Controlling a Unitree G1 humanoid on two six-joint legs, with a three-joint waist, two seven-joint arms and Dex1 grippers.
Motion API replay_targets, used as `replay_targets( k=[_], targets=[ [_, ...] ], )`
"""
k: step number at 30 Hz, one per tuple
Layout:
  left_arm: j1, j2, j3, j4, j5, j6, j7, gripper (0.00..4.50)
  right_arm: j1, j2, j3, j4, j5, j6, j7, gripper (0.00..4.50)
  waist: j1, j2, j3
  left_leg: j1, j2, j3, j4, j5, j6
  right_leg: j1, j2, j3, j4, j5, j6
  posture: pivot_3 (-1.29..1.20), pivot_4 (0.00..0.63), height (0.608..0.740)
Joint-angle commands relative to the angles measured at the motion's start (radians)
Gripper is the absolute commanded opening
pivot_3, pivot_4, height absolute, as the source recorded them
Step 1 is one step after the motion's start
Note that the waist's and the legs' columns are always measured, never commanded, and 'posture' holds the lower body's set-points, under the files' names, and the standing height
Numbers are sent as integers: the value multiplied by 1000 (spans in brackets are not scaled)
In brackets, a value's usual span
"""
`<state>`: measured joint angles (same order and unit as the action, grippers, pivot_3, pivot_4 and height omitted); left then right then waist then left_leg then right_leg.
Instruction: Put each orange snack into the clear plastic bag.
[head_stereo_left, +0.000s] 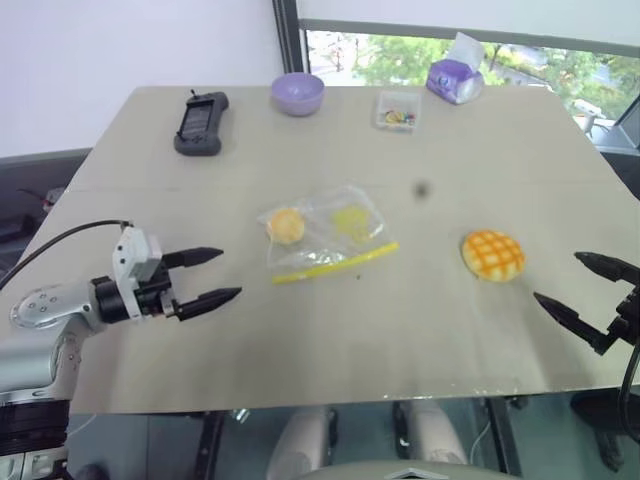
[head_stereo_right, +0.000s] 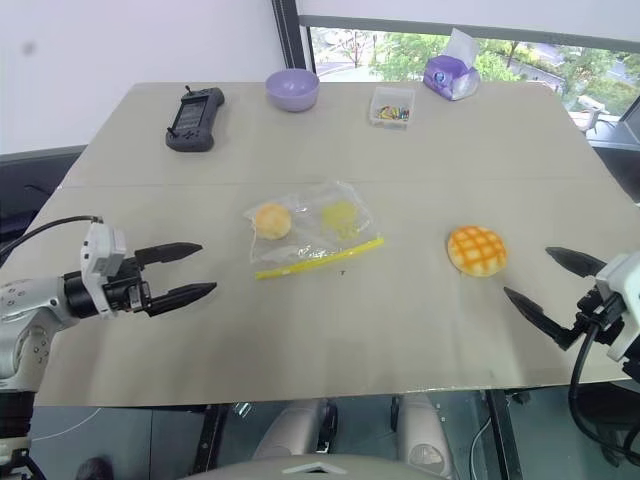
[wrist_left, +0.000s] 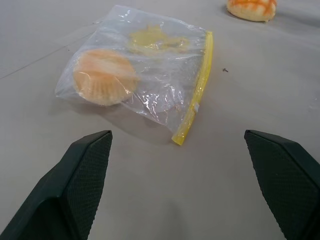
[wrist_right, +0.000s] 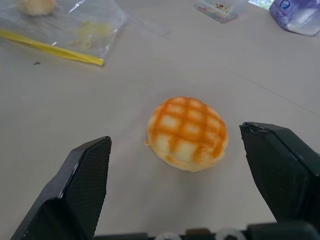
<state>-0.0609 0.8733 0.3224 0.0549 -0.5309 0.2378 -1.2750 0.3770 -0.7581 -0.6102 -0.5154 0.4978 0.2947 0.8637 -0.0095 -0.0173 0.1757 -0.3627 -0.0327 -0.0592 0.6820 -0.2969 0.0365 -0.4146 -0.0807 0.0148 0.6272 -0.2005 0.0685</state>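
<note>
Already the small plain bun (head_stereo_left: 285, 225) sits inside the clear plastic bag (head_stereo_left: 325, 232) at the middle of the desk (head_stereo_left: 130, 150), so one snack is done. Still the grid-top bun (head_stereo_left: 492, 254) lies bare, just ahead of the right pincer (head_stereo_left: 575, 285), spread wide. The left pincer (head_stereo_left: 212, 276) is spread too, near the bag. Next, the right one must probably close on this bun

The left arm (head_stereo_left: 45, 320) is showing rounded silver-grey metal joints, a white block sitting by the wrist, a thin black cable (head_stereo_left: 60, 240) looping off it. Both grippers, left (head_stereo_left: 215, 276) and right (head_stereo_right: 545, 285), are wearing pointed black fingers with dimpled pads (wrist_left: 82, 175).
</note>
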Motion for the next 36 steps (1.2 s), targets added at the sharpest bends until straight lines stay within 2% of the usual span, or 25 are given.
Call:
replay_targets(
  k=[1,9,15,21,25,28,36],
  targets=[
    [-14,4,8,-3,-2,-7,-3,4491,-16,-9,-17,-18,8,-3,-7,4500,0,0,0,0,0,0,0,0,0,0,0,0,0,0,0,0,150,740],
    [-43,-25,-7,-31,-26,31,32,4491,-66,0,33,-22,2,7,-30,4500,0,0,0,0,0,0,0,0,0,0,0,0,0,0,0,0,150,740],
    [-79,-73,-43,-101,29,35,152,4491,-167,18,152,-42,-2,20,-74,4500,0,0,0,0,0,0,0,0,0,0,0,0,0,0,0,0,150,740],
    [-43,-76,-116,-163,210,-152,223,4491,-313,45,391,-110,-32,51,-104,4500,-2,0,0,0,0,0,-1,0,0,-1,0,0,-1,1,-1,0,150,740],
    [-11,-69,-166,-148,405,-401,294,4491,-363,55,516,-113,-90,28,-100,4500,3,0,0,-2,0,0,-2,0,-1,-2,0,0,-2,1,-1,0,150,740],
    [13,-71,-189,-109,543,-568,381,4491,-383,70,559,-109,-115,19,-107,4500,9,0,0,-3,-1,0,-2,-1,-1,-2,-1,0,-2,1,-1,0,150,740],
    [33,-77,-239,-15,757,-790,571,4491,-381,87,578,-97,-144,4,-113,4500,22,0,0,-2,0,-1,-2,-1,-1,-2,-1,-1,-3,1,-1,0,150,740]
  ],
)
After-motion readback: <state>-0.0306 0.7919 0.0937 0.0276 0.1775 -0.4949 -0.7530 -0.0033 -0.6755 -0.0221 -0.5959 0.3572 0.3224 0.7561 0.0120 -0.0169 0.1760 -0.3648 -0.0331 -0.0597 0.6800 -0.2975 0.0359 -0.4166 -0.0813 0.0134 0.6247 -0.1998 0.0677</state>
